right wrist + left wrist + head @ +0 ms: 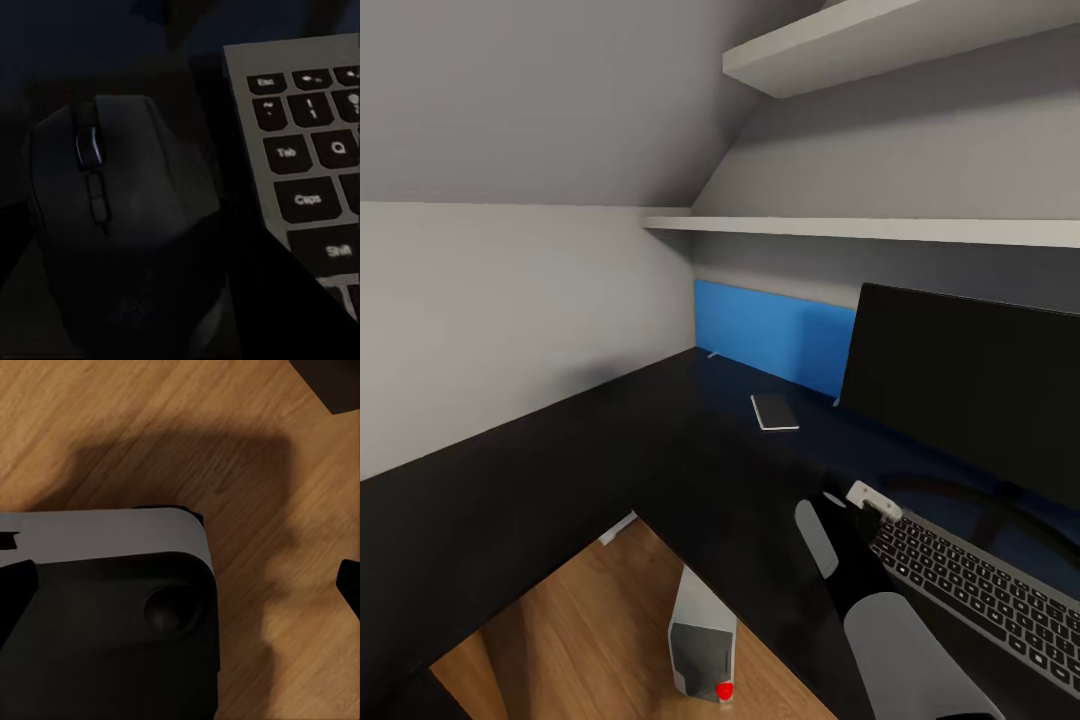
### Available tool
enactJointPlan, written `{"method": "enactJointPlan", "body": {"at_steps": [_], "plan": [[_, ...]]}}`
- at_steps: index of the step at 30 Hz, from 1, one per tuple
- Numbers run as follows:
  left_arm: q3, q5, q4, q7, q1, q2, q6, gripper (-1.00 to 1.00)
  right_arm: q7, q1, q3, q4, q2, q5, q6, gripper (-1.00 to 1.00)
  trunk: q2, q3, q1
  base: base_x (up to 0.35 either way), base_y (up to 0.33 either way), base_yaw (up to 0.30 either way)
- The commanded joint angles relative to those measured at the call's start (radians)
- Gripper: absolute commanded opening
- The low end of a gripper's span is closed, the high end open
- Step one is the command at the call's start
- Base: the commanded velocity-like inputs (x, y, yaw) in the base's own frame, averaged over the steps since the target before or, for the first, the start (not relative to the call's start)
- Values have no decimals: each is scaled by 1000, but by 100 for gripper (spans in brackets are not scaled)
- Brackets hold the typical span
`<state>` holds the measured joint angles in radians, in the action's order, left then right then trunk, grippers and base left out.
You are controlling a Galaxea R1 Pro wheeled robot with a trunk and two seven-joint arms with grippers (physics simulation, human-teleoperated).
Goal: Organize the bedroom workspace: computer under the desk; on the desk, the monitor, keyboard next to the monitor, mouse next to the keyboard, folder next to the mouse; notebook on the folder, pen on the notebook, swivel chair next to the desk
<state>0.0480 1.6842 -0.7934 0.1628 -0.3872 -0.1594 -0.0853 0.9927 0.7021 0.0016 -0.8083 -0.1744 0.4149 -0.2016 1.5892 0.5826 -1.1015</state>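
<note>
The black desk (560, 450) with its blue back panel (770, 335) fills the corner. On it stand the monitor (970, 385) and, in front of it, the silver keyboard (980, 590). The dark notebook (774, 411) lies near the panel. The computer (702, 650) stands on the wood floor under the desk edge. The dark mouse (112, 225) lies just beside the keyboard (307, 142). My right gripper (850, 515) hangs close over the mouse; its fingers are lost in shadow. My left gripper (184, 589) is open above the floor. The folder, pen and swivel chair are out of view.
Two white shelves (880, 228) run along the grey wall above the desk under the sloped ceiling. A white desk leg (618, 527) shows below the inner corner. A grey and black rounded casing (105, 585) lies under my left gripper on the wood floor (150, 420).
</note>
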Motion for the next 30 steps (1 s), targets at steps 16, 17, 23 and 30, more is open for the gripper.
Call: {"method": "enactJointPlan", "body": {"at_steps": [16,17,23,30], "plan": [[-2,18,-1,-3,1,-2,-8,100,-3,3,1,-2,0,67,-7,-100,29,13,-15,0,0,0],[-1,15,-2,-5,1,-2,-9,100,-3,3,1,-2,0,68,-7,-100,29,13,-15,0,0,0],[5,8,-1,-4,-1,-2,-11,100,-3,2,0,-2,0,68,-6,-100,29,13,-15,90,0,0],[6,6,0,2,-1,-3,-10,100,-3,2,0,-2,0,68,-6,-100,29,13,-15,39,0,0]]}}
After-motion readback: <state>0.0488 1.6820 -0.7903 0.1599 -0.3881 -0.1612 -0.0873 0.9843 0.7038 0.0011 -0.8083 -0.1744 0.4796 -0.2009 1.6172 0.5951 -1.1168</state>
